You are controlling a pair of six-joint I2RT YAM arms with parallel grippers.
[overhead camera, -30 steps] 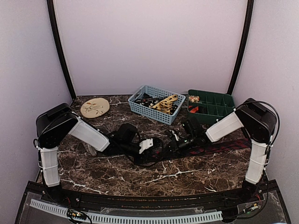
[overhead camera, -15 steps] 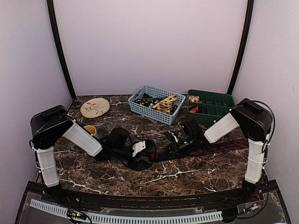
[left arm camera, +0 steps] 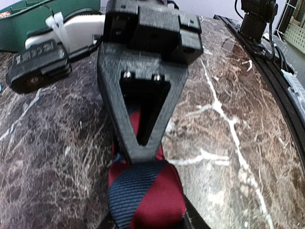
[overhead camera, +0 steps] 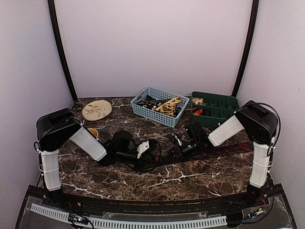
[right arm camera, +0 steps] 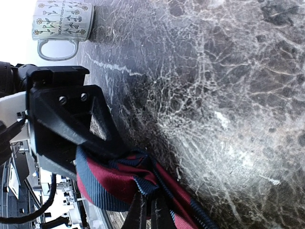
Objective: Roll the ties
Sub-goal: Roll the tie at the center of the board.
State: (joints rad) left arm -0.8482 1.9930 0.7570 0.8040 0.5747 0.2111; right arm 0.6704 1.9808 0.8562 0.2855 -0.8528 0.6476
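Your marble table (overhead camera: 190, 183) carries everything, and both arms reach in from its near edge to meet just left of its middle. At the far edge, near the centre, you have a blue basket (overhead camera: 151, 114) piled with loose ties, a tan-gold one (overhead camera: 167, 106) on top. A green compartment tray (overhead camera: 232, 106) sits in the far right corner, just beside the basket. Two of its left compartments hold small bundles, too small for you to identify. The right forearm passes right in front of this tray and covers its near rim from above. A round tan disc (overhead camera: 96, 109) lies in the far left corner, well apart from the work. A flowered mug (right arm camera: 61, 21) stands near the left edge, tucked behind the left forearm.

The striped tie (overhead camera: 228, 149), navy with red, lies flat from near the right edge toward the middle, where both claws crowd over it. Your right gripper (right arm camera: 148, 217) is clenched on the tie, fabric bunched just ahead of its fingers. Your left gripper (left arm camera: 147, 220) grasps the tie's folded end. Each claw blocks the other's wrist view at close range.
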